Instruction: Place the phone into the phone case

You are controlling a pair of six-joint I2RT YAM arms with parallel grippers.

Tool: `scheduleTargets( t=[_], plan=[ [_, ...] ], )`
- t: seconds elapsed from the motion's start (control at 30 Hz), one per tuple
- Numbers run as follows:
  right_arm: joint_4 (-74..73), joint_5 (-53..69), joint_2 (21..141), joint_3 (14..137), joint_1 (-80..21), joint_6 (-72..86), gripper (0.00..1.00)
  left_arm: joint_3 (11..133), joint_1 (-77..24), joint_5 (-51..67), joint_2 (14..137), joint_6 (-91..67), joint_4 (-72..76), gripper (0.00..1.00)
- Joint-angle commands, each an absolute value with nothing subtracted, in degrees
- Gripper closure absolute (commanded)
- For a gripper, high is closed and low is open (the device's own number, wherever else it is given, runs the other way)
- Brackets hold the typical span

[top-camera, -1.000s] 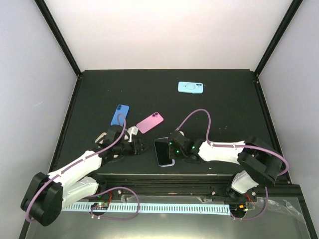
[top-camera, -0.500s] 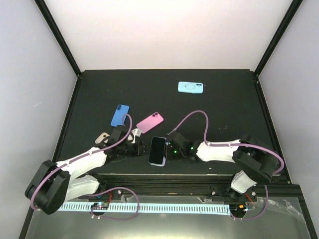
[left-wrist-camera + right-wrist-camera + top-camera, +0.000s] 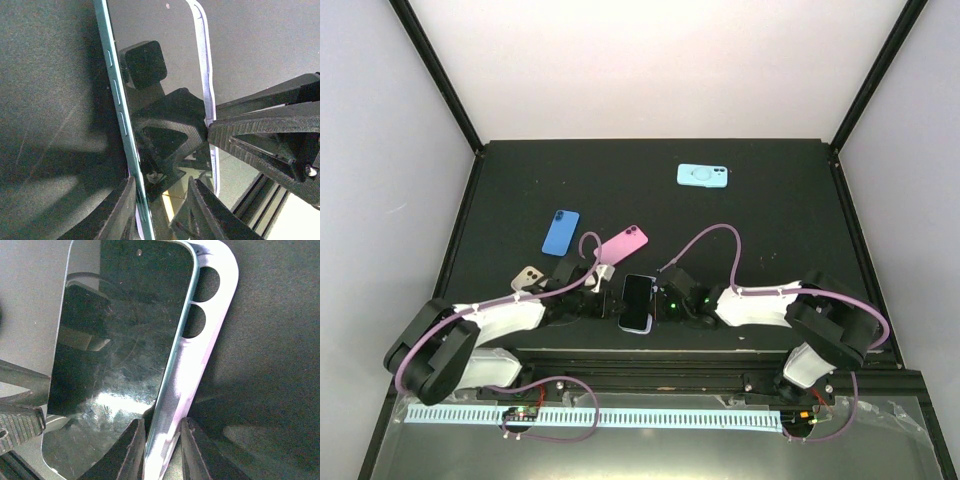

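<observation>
The phone (image 3: pixel 638 298), black glass with a teal rim, lies face up, half seated in a lavender phone case (image 3: pixel 640 329) near the table's front edge. In the right wrist view the phone (image 3: pixel 120 330) overlaps the case (image 3: pixel 207 335), whose wall with two camera holes sticks out on the right. My right gripper (image 3: pixel 161 422) (image 3: pixel 663 302) is shut on that case wall and the phone's rim. My left gripper (image 3: pixel 161 182) (image 3: pixel 612 302) straddles the phone's (image 3: pixel 155 75) opposite rim. One finger (image 3: pixel 122 210) touches the teal rim, the other hovers over the glass, so it is still open.
A pink phone case (image 3: pixel 621 245) lies just behind the grippers, a blue one (image 3: pixel 560 231) further left, a beige one (image 3: pixel 528 277) beside my left arm. A light blue case (image 3: pixel 702 176) lies at the back right. The table's front rail (image 3: pixel 650 355) is close below.
The phone and case have slid left and turned straighter. My left gripper has come in from the left onto the phone's rim. Both grippers have narrowed.
</observation>
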State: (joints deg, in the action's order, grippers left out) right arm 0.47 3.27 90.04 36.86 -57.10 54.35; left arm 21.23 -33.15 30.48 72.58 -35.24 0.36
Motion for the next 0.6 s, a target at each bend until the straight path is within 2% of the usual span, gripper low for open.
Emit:
scheduleTargets(
  t=[0.0,0.2,0.57],
  plan=[
    [1.95,1.53,90.95,35.87,-56.87,54.87,0.79,23.1,-34.33,30.53,73.04,-32.0,5.6,0.7],
    [2.78,1.88,91.69,35.6,-56.8,54.96,0.79,23.76,-35.6,31.29,76.45,-30.74,8.09,0.81],
    [6.21,3.22,91.29,34.35,-56.73,54.47,0.78,24.69,-38.99,30.24,77.56,-30.72,10.2,0.86]
  ],
)
